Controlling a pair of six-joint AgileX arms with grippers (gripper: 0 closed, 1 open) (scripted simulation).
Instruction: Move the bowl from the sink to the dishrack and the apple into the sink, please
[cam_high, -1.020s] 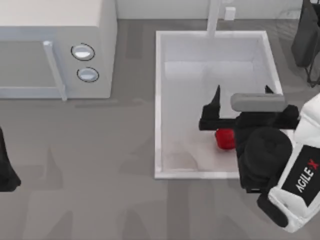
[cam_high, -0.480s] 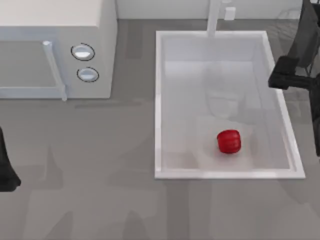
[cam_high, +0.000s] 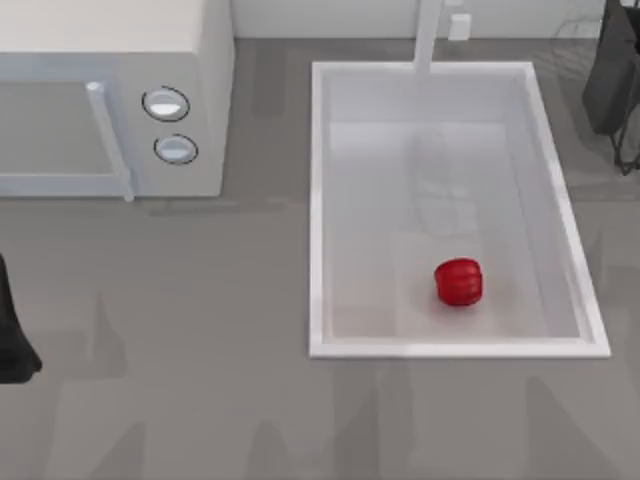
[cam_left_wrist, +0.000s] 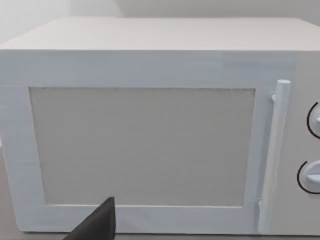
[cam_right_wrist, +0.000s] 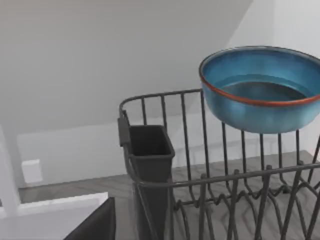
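Apple (cam_high: 458, 282) resting inside the sink (cam_high: 318, 210), toward five o'clock of the basin. Bowl (cam_right_wrist: 262, 89) up on the dishrack (cam_right_wrist: 200, 150) (seen from the right wrist), beside a dark cutlery cup (cam_right_wrist: 150, 155). Both moves apparently done. Jaws of either arm: cannot tell. Left arm parked at the desk's nine o'clock edge.

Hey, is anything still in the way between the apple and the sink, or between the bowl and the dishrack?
Nothing visible stands in the way. The apple already lies on the floor of the sink, toward its near end. In the right wrist view the bowl is already at the dishrack, above its wires.
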